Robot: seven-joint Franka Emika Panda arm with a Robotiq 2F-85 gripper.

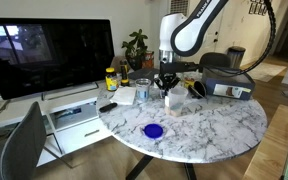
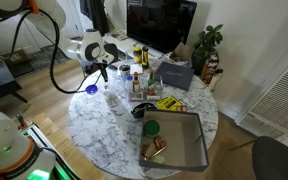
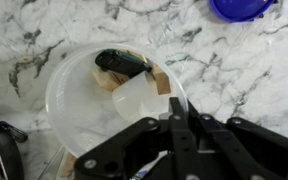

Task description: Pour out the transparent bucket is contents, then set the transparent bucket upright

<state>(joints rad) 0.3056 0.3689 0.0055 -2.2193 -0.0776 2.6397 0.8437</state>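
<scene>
The transparent bucket [image 3: 79, 95] fills the middle of the wrist view, seen from above with its open rim up. Inside lie the contents: tan-brown pieces [image 3: 154, 80], a dark piece [image 3: 122, 62] and a pale whitish piece. My gripper [image 3: 174, 112] comes in from the bottom edge, its two fingers close together across the bucket's near rim. In an exterior view the gripper [image 1: 167, 84] points straight down over the bucket [image 1: 170, 100] near the middle of the marble table [image 1: 209, 125]. The gripper also shows in an exterior view [image 2: 103, 76]. The bucket is not lifted.
A flat blue disc [image 1: 154, 130] lies on the table near the bucket, and also shows in the wrist view [image 3: 242, 8]. A grey tray [image 2: 189, 150] holds small items. Bottles [image 2: 136, 82], a cup [image 1: 142, 90], a grey box [image 1: 229, 80] and a monitor [image 1: 54, 50] crowd the table's far side.
</scene>
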